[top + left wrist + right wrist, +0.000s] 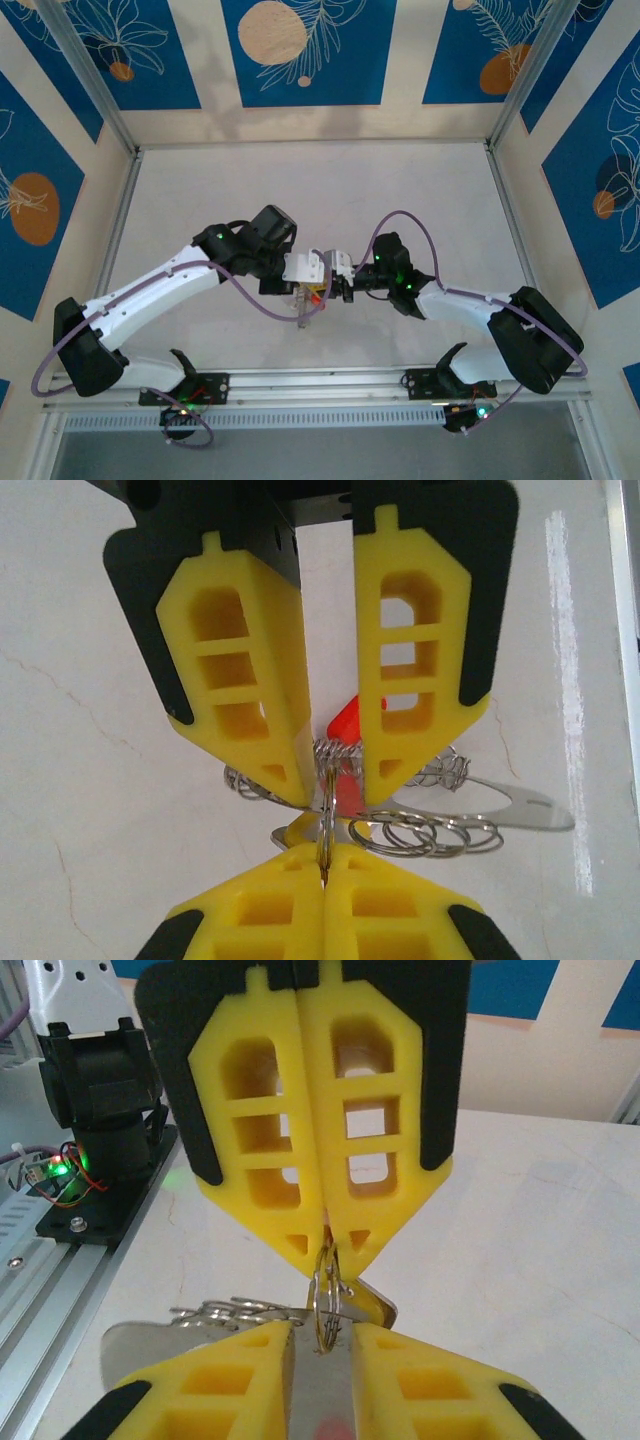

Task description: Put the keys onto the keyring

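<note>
Since threading calls for the ring to be steadied at two places, we find both arms meeting at centre frame in the overhead view, well above the table (200, 200).

The left gripper (335, 780) enters from the bottom of its own wrist view. Its fingers (240, 670) are closed, with the tips set about the lower arc of the keyring (325, 825), which stands edge-on at centre frame. No real gap shows between the tips. We judge that the thin wire of the ring is held between them, though exactly what is pinched is partly hidden.

Just behind the tips is the red head (345, 720) of one of the keys. To the right of the ring, a row of small wire loops (430, 835) and a flat metal blade (525, 812) hang well above the table surface.

The right gripper (325, 1248), at the bottom of its own view, has its fingers still apart, closing about the opposite arc of the same ring. We judge the opposed grips are meant to hold the hoop steady for threading.

Obstructions:
- The loops crowd the ring at lower right.
- The two sets of fingers leave little free wire between them.

An arm base (95, 1090) with lit indicators stands at upper left in the right wrist view, well apart from the work.
</note>
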`<control>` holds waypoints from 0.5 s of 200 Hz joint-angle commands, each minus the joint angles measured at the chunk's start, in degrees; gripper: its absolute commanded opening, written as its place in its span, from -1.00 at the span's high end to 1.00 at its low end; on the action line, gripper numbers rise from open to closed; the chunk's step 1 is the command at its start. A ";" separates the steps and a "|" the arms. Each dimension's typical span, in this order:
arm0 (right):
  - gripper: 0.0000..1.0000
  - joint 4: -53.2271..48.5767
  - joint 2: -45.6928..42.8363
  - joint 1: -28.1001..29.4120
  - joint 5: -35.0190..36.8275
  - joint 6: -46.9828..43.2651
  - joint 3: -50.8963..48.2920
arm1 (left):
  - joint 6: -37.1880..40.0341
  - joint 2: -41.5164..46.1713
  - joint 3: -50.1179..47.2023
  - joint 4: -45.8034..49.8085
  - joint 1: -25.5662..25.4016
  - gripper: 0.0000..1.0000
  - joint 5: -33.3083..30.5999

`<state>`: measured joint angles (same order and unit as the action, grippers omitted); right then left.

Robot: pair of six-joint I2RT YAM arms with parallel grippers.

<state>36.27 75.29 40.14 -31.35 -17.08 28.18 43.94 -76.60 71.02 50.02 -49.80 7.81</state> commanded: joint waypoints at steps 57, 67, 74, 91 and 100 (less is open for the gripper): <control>0.98 6.43 0.13 1.26 3.40 3.09 0.22 | -2.61 1.04 1.04 -3.70 -0.29 1.00 6.37; 1.00 8.04 0.04 1.26 3.31 3.48 -0.43 | -2.89 1.56 0.41 -4.58 -0.13 0.96 6.50; 1.00 9.79 0.04 1.25 3.22 3.88 -1.07 | -3.05 1.95 -0.34 -5.10 0.07 0.89 6.67; 1.00 15.79 0.21 1.26 3.19 5.82 -3.36 | -3.21 3.59 -2.98 -7.13 0.78 0.71 7.72; 1.00 18.32 0.23 1.25 3.05 6.62 -4.26 | -3.29 4.85 -5.39 -9.15 1.16 0.58 8.63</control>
<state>43.33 75.35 40.86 -28.84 -13.47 26.06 41.65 -75.02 69.41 46.70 -49.15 10.50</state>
